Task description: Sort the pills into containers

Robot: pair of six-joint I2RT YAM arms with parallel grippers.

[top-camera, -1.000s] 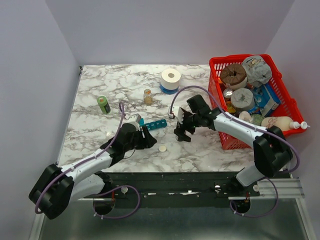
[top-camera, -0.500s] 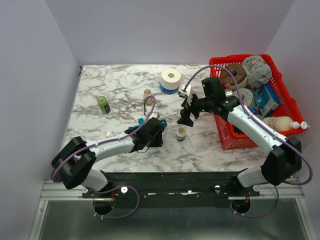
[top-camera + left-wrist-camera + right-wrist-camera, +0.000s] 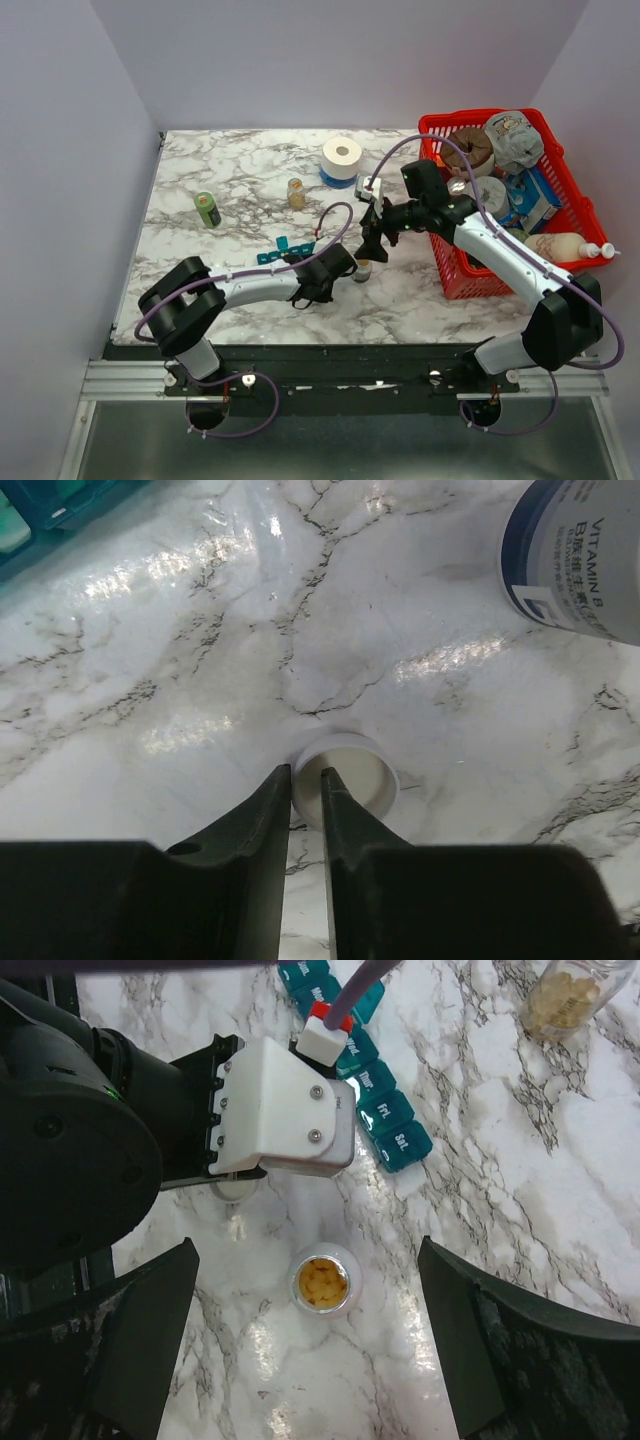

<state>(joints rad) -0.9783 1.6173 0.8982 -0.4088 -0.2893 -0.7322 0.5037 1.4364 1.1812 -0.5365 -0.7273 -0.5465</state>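
Note:
The pills (image 3: 323,1285) are small tan pieces filling an uncapped white bottle (image 3: 362,268) that stands upright on the marble. My right gripper (image 3: 308,1250) hovers straight above it, open wide, its fingers (image 3: 140,1350) well apart from the bottle. The teal containers strip (image 3: 372,1095) lies just beyond, its lids labelled by day. The bottle's white cap (image 3: 352,775) lies upside down on the table. My left gripper (image 3: 305,775) is shut on its rim, one finger inside and one outside. From above, the left gripper (image 3: 338,272) sits just left of the bottle and hides the cap.
A small amber glass jar (image 3: 296,192) with more pills stands behind the strip. Further back are a roll of tape (image 3: 342,157) and a green can (image 3: 208,209). A red basket (image 3: 437,135) full of goods fills the right side.
My left arm swung right to the cap and closed its jaws on the rim. My right gripper rose off the bottle, which now stands alone on the table.

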